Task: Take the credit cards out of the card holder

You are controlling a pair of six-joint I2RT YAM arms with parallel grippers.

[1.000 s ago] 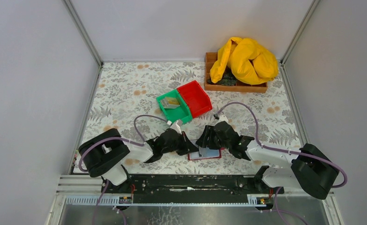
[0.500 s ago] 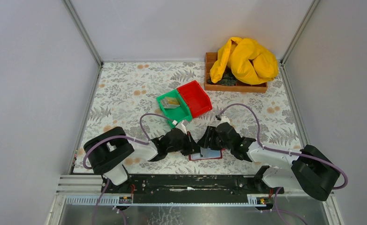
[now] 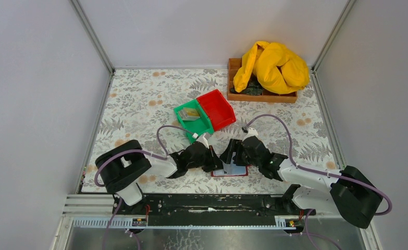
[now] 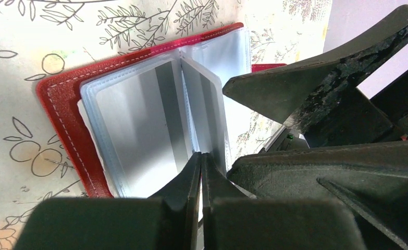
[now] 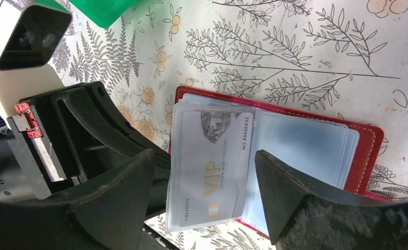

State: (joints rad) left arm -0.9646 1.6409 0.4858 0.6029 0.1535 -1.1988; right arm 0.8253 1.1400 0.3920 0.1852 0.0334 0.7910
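- A floral-patterned table point(image 3: 139, 99) fills the top view, with both arms reaching in from the near edge and meeting near its middle.
- Left of centre, a green bin point(image 3: 204, 125) holds a few loose credit cards point(image 3: 190, 115), tan and grey.
- The left gripper point(image 4: 201, 158) has its fingers pressed together, resting against the back of a clear sleeve leaf of the card holder point(image 4: 61, 104) so that the leaf stands up.
- A red bin point(image 3: 217, 108) touches the green bin's right side.
- The card holder, dark red with white stitching, lies open on the table between the two grippers, just in front of the bins.
- A white-grey VIP card point(image 5: 209, 166) sits inside the raised sleeve.
- The right gripper point(image 5: 204, 156) is spread wide, one finger on each side of the VIP card, not touching it.
- At the far right, a wooden tray point(image 3: 233, 78) holds a crumpled yellow cloth point(image 3: 272, 65).
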